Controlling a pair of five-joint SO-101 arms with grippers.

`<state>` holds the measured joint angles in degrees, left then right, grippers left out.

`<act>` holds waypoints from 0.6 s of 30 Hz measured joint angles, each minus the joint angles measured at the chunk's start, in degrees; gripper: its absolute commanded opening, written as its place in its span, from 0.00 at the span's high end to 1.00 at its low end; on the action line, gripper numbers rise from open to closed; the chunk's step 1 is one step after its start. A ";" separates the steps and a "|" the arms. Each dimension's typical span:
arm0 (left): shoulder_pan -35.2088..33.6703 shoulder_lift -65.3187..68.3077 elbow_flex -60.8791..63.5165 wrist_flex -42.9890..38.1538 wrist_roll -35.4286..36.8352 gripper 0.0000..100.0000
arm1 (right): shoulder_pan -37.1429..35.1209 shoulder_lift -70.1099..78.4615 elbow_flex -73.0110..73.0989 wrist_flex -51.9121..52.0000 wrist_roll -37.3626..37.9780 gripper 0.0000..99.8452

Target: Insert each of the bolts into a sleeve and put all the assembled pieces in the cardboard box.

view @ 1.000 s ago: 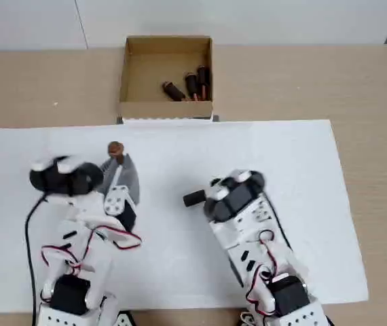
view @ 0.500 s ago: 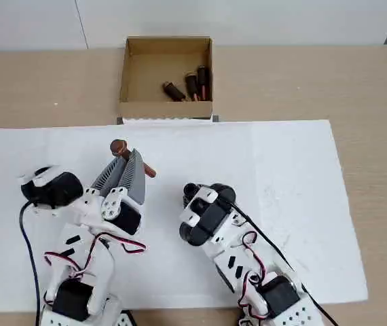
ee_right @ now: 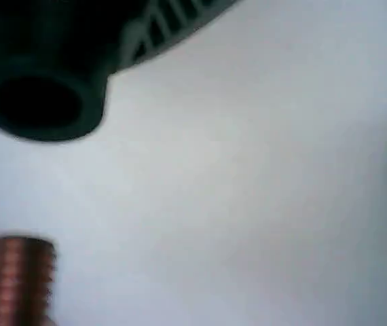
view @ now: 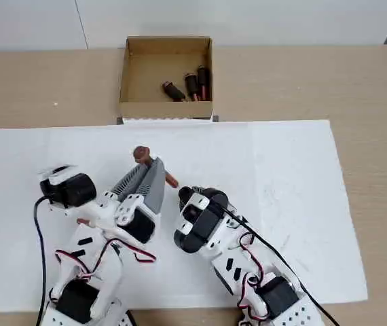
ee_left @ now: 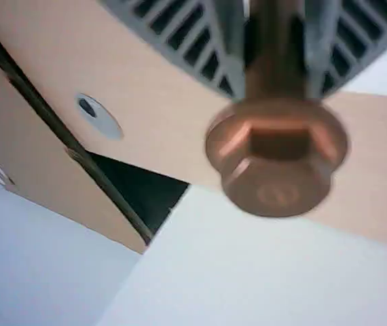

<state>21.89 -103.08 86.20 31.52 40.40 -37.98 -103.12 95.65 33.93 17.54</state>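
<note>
My left gripper [view: 151, 170] is shut on a copper bolt [view: 154, 165] held across its grey fingers, hex head [ee_left: 276, 157] toward the cardboard box and threaded end [view: 171, 180] toward the right arm. My right gripper [view: 188, 198] is shut on a black sleeve [ee_right: 41, 95], whose open mouth sits a short way from the bolt's threaded end [ee_right: 18, 280]. Both hang over the white sheet [view: 282, 176]. The cardboard box [view: 134, 71] stands at the back with three assembled pieces [view: 188, 85] inside.
The white sheet covers the near half of the wooden table [view: 302, 81]. The box sits just past the sheet's far edge. Red and black cables [view: 129, 244] trail along both arms near the front.
The left gripper has carried the bolt to the right and tilted it toward the right arm. The right gripper with the sleeve has swung left and closer, until sleeve and bolt nearly meet.
</note>
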 measured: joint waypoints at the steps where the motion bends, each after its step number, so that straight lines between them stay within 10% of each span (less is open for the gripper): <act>1: 0.53 0.00 0.00 0.00 0.00 1.00 | 0.00 0.00 0.00 0.00 0.09 1.00; 18: 3.69 -0.62 1.32 2.64 0.00 1.00 | 0.00 0.18 0.00 -2.99 0.44 1.00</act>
<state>25.58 -103.69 87.52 34.15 40.40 -37.98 -102.95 95.65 30.95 17.98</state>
